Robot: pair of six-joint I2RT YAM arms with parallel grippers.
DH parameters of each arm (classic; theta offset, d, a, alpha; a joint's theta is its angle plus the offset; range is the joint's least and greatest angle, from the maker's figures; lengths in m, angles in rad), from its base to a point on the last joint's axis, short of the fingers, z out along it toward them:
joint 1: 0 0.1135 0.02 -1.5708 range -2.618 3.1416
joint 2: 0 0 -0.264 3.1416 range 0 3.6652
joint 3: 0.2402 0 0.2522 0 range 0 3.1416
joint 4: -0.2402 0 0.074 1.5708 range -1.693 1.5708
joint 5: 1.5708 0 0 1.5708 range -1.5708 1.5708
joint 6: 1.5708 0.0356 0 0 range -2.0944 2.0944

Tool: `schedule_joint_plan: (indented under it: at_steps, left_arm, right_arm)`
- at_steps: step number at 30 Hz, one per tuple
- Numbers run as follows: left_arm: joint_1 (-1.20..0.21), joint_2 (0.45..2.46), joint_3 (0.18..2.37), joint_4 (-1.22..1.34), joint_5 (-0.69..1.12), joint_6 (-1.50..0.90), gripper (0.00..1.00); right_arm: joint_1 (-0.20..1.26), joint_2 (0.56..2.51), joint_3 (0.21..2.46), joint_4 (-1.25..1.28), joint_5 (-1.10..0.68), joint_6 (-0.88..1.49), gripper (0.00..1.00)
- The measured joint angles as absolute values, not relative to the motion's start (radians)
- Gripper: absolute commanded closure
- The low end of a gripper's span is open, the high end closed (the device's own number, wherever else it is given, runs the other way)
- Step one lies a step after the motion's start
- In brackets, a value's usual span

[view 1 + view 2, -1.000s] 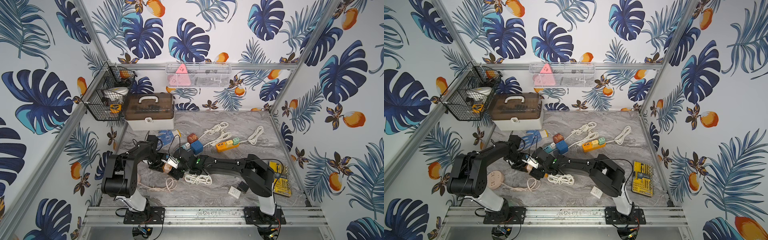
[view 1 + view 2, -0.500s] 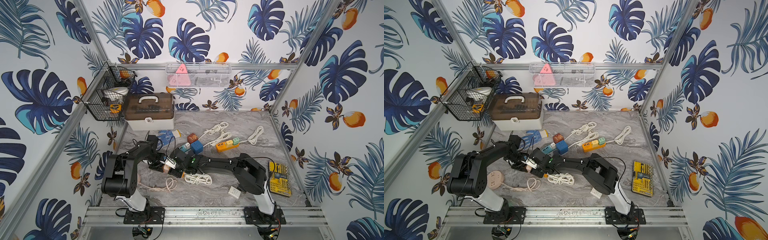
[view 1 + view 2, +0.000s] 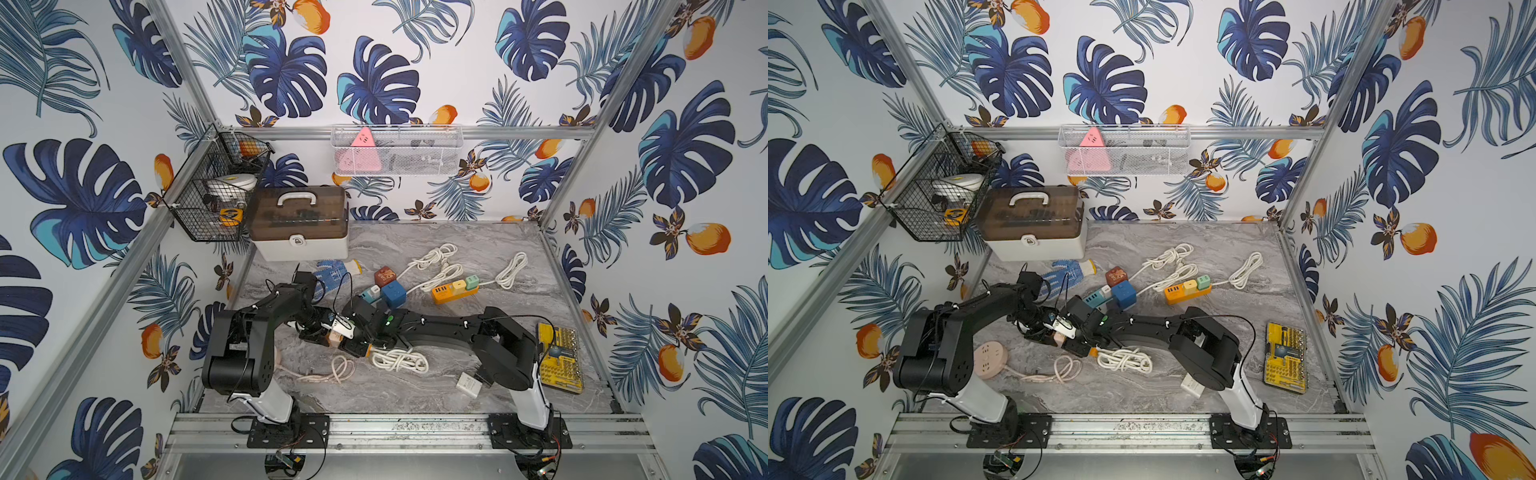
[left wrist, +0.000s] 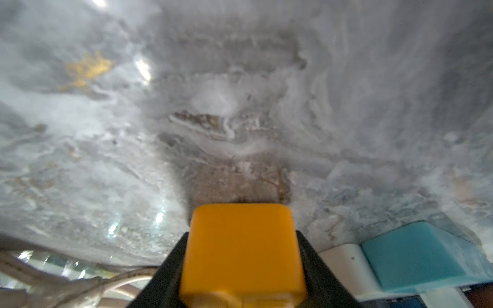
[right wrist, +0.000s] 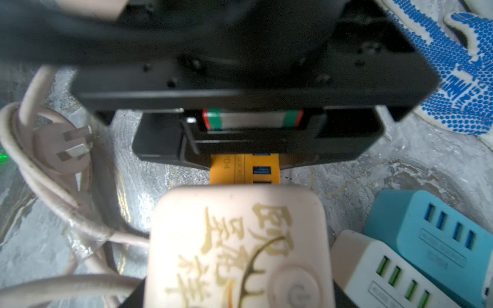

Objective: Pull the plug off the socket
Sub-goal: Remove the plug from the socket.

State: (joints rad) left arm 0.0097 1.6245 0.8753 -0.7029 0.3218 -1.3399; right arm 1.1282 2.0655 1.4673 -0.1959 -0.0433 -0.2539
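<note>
Both arms lie low over the bench [image 3: 436, 241], left of its middle, wrists meeting tip to tip: the left gripper [image 3: 322, 333] clamps the orange socket [image 4: 241, 253], the right gripper [image 3: 347, 341] clasps the pink plug [image 5: 240, 245]. Plug and socket touch — but the plug's edge hides the join, so whether the pins sit inside cannot be told. In both top views the wrists cover most of the socket; in the right wrist view the right jaws are mostly out of frame.

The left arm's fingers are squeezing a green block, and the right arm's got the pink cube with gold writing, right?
Almost. The block in the left fingers is orange, not green, as the left wrist view shows. The right arm does have the pink cube with gold writing.
</note>
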Motion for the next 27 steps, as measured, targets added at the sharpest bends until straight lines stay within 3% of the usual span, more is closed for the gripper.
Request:
schedule_joint_plan:
  at_steps: [16, 27]
  left_arm:
    - [0.010, 1.636, 0.876, -0.709, 0.336, -1.341, 1.00]
    - [0.012, 1.654, 0.923, -0.698, 0.288, -1.324, 1.00]
  right_arm:
    - [1.059, 2.004, 1.498, -0.225, -0.252, -0.165, 0.86]
    - [1.053, 1.809, 1.426, -0.242, -0.171, -0.043, 0.82]
